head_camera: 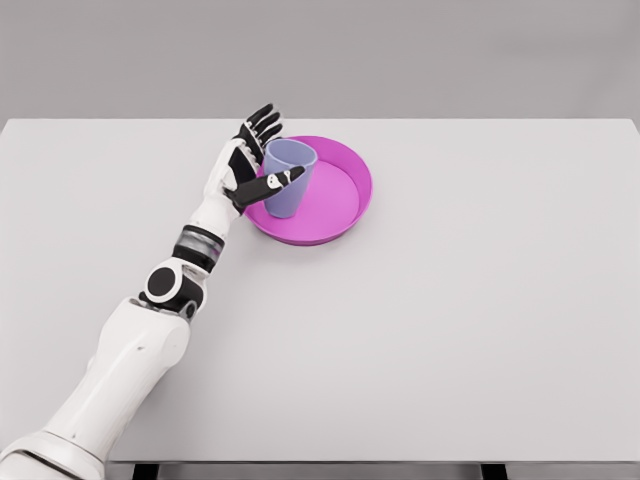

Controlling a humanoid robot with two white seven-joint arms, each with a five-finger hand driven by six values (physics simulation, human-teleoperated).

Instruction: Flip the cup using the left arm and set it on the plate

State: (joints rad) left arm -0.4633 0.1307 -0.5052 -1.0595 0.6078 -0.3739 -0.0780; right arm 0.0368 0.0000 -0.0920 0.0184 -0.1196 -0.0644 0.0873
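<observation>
A pale blue cup point(288, 192) stands upright, mouth up, on the left part of the magenta plate point(340, 205). My left hand point(258, 152) is at the cup's left side, its arm reaching in from the lower left. The four fingers point(262, 122) are spread and point up and away behind the cup's rim. The thumb point(280, 182) lies across the cup's front wall, touching it or just in front of it. The fingers are not curled round the cup. No right arm shows.
The plate sits on a wide white table point(480, 300), left of centre toward the back. My left forearm point(200, 240) lies over the table just left of the plate.
</observation>
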